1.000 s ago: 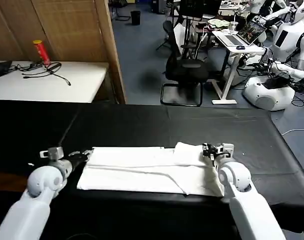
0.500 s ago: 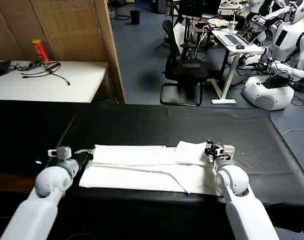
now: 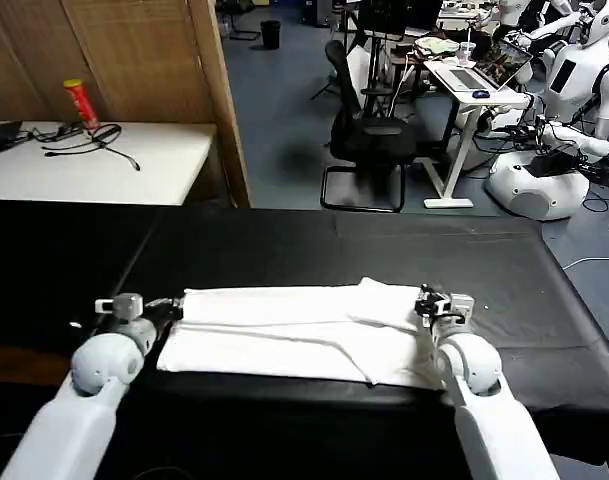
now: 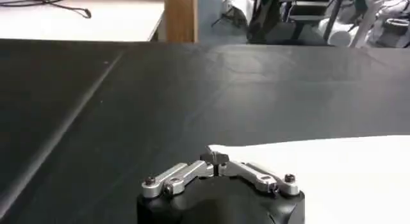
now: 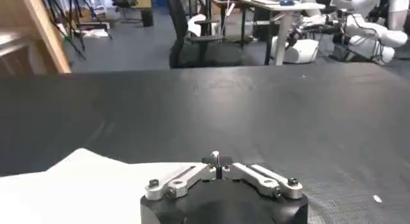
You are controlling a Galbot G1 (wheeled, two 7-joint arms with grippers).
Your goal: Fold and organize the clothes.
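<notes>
Both ends of the T-shirt (image 3: 294, 330) were drawn flatter, left gripper (image 3: 167, 308) and right gripper (image 3: 427, 303) clamped on its edges, readying another fold.

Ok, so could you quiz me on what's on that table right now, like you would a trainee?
1. True or false: the shirt lies crumpled in a ball.
2. Where is the left tool? A. at the shirt's left end. B. on the white desk. C. beside the right tool.
3. Fill in: the table under the shirt is ___ in colour.

Key: 1 false, it lies flat in a long folded strip. 2 A. 3 black.
</notes>
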